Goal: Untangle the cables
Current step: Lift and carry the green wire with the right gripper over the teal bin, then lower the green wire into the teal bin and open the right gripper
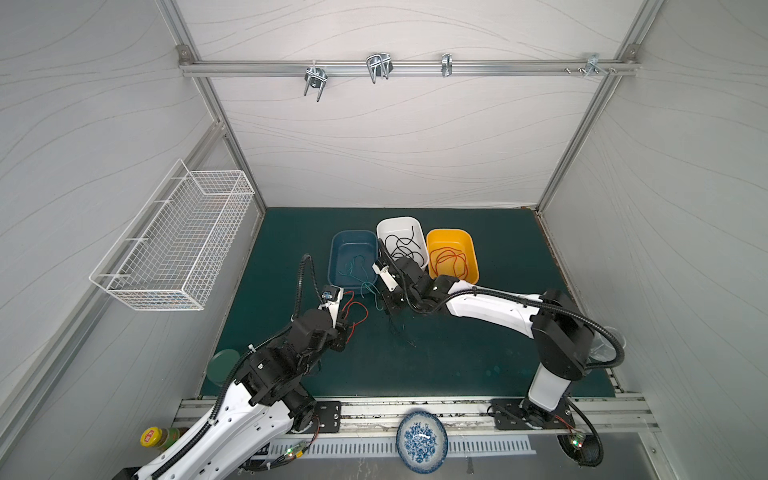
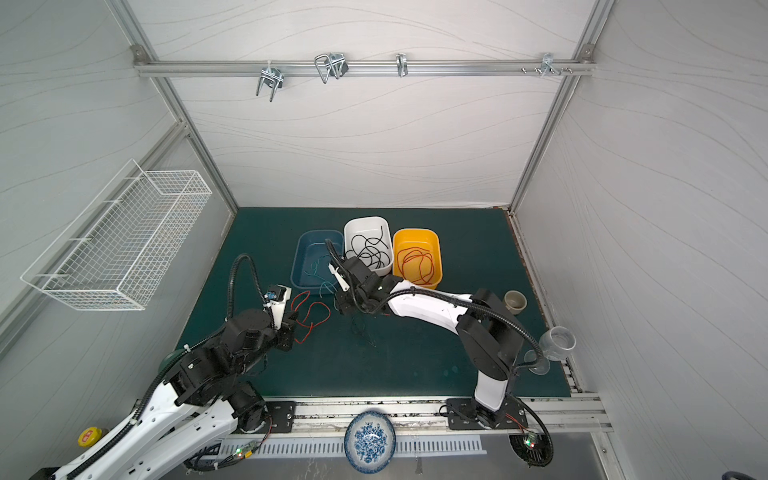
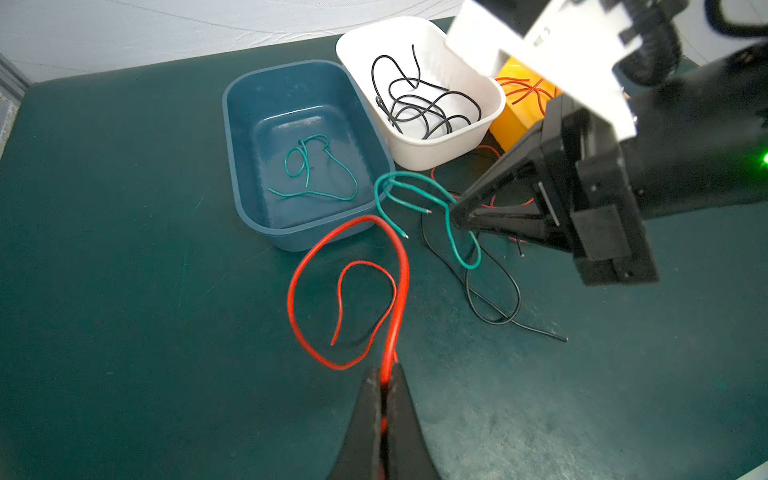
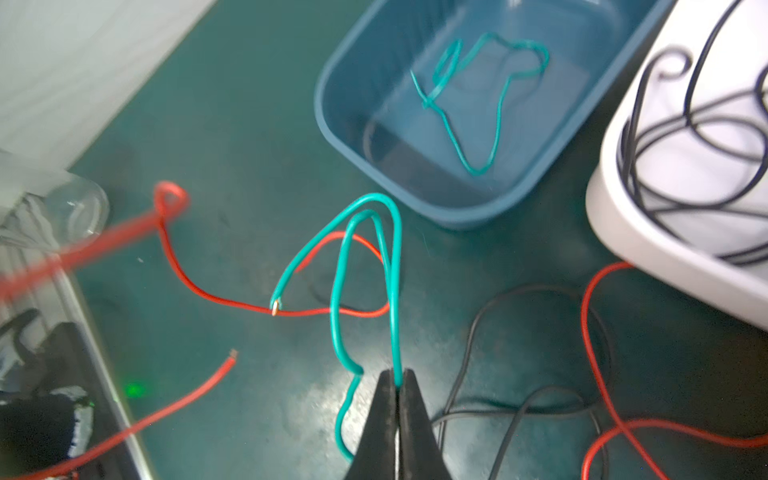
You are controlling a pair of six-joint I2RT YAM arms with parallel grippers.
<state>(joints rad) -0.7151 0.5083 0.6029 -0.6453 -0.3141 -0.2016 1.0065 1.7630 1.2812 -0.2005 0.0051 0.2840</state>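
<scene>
- My left gripper [image 3: 386, 372] is closed tight on the red cable [image 3: 401, 266]. The cable runs out from the pads in two loose loops over the green mat [image 3: 124, 291].
- In the right wrist view, one red strand crosses the loops of the teal-green cable [image 4: 399, 249]. I judge that the step in hand is to pull these two apart.
- My right gripper [image 4: 398, 376] is clamped on the teal-green cable, just in front of the blue bin [image 3: 291, 239].
- To do this well, I would hold the left side steady. I would then lift the teal-green loops slowly, up and away, and watch the bare wire tip for snagging.
- A thin black cable [image 3: 517, 291] lies on the mat under the right gripper and could be dragged along. Keep the lift high enough to clear it.
- A second red cable [image 4: 598, 374] curls beside the white bin [image 3: 440, 151]. I cannot tell whether it is caught in the black one.
- The blue bin holds one teal-green cable, the white bin holds black cables, and the yellow bin [image 1: 451, 236] holds red cables.
- The right arm reaches past the bins, so I would keep swings small to avoid knocking their rims.
</scene>
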